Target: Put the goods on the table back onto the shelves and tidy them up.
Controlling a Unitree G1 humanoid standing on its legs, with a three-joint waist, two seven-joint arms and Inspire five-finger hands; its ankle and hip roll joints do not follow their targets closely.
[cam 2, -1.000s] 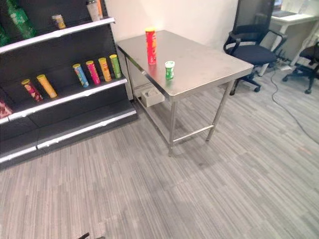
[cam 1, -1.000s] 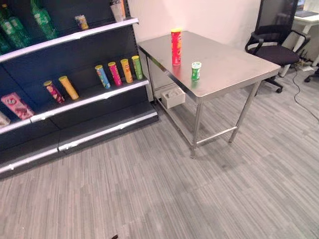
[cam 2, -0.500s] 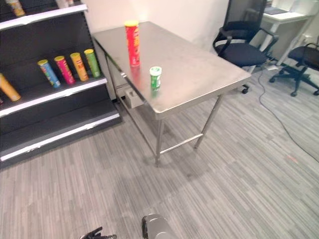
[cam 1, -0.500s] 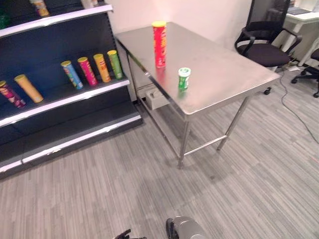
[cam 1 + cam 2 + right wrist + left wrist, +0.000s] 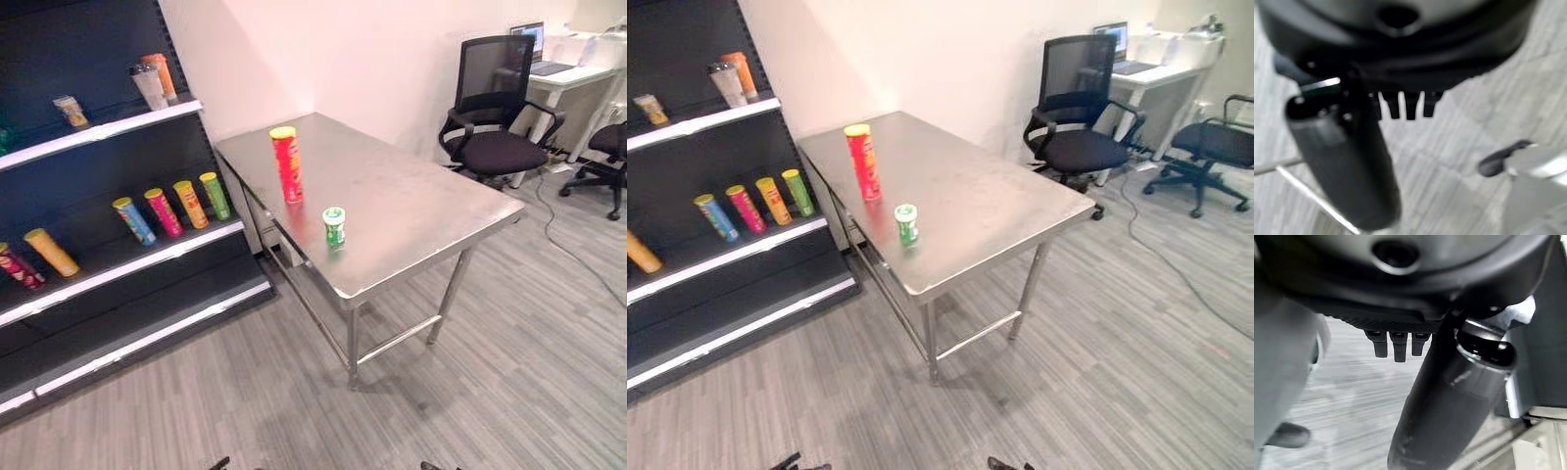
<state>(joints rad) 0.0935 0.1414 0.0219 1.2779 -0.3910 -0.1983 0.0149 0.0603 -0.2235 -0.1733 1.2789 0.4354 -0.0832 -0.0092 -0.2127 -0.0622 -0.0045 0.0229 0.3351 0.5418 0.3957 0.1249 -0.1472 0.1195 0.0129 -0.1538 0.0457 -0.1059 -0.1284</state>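
A tall red can (image 5: 286, 164) stands upright on the steel table (image 5: 431, 211), towards its far left side. A short green can (image 5: 334, 225) stands upright nearer the front edge, a little apart from it. The dark shelves (image 5: 118, 264) are at the left, and the middle shelf carries a row of leaning cans (image 5: 163, 211). My left hand (image 5: 1394, 345) hangs over the grey floor, open, fingers straight and thumb out, holding nothing. My right hand (image 5: 1405, 105) hangs the same way, open and empty. Both hands are low, well short of the table.
The upper shelf (image 5: 108, 125) holds a few small goods. A black office chair (image 5: 495, 108) stands behind the table's right end, with a white desk and laptop (image 5: 549, 64) behind it. A second chair (image 5: 612, 147) is at the far right. Grey carpet (image 5: 294, 411) lies before the table.
The whole picture has shifted, so the camera has moved; more wall, chairs and desk show. The silver-grey arm seen at the bottom edge half a second ago has dropped out. The cans stand as before.
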